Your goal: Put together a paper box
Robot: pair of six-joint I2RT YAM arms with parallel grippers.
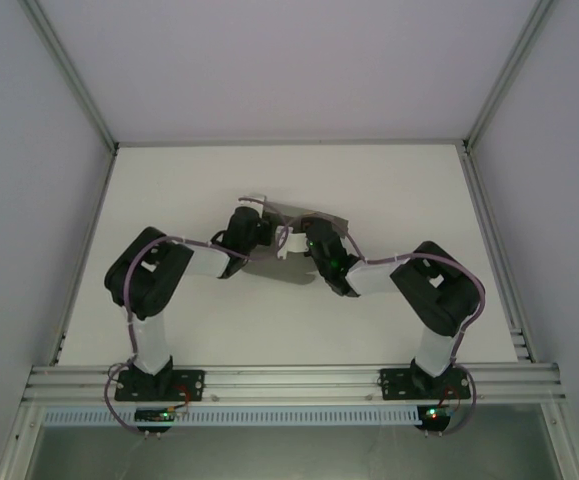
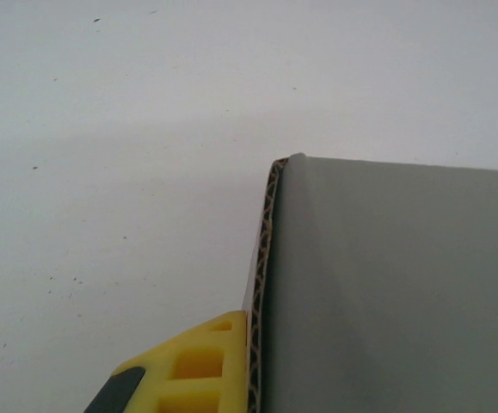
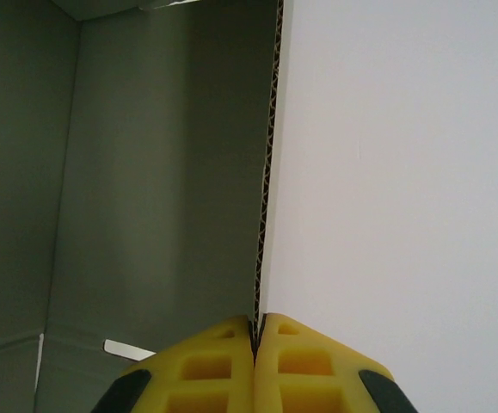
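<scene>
**Two hands work a half-raised paper box at mid-bench**

The white bench [image 1: 169,200] carries the grey paper box [image 1: 304,213] near its middle, between the two arms, with its walls partly stood up. The right hand [image 3: 255,334] is pinched tight on the top edge of one upright wall, whose grey inner face runs off to a folded corner. The left hand [image 1: 255,222] is at the box's left end. One yellow finger [image 2: 199,366] lies against a panel's corrugated edge and the other is hidden, with the thin board pinched between them. The step looks like squaring up the walls. It would go best with the right pinch as a firm anchor while the left hand presses slowly near the crease, not mid-panel, so the thin board folds on its score and does not buckle.
</scene>
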